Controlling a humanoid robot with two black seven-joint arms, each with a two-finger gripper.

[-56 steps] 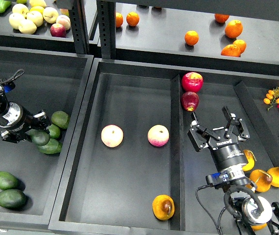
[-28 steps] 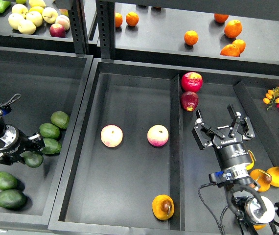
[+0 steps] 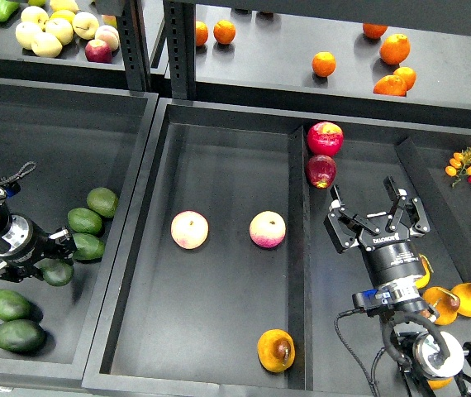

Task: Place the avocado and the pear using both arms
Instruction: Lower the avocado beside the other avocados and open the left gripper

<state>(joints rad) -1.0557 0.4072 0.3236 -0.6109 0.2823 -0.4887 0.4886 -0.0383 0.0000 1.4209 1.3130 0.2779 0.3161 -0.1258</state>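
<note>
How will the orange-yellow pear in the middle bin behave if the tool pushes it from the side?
The pear looks roundish and lies free on the flat bin floor, so it would probably roll rather than slide. Its dark brown blotch may be a soft spot that could bruise. The bin wall beside it should stop it.

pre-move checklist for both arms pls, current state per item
1. Left gripper has the avocado: ok, it looks shut on a dark green one, held apart from the other avocados.
2. Right gripper ready: ok, jaws spread wide, nothing between them.
3. Pear placed: ok, it lies at the front of the centre bin, against the divider.
4. Landing room in the centre bin: ok, only two pale pink-cream fruits mid-bin, bare floor around them.
5. Left grasp secure: cannot tell, the contact is small and dark.
6. Right arm's path: ok, red apples sit beyond the jaws, not touching.
</note>
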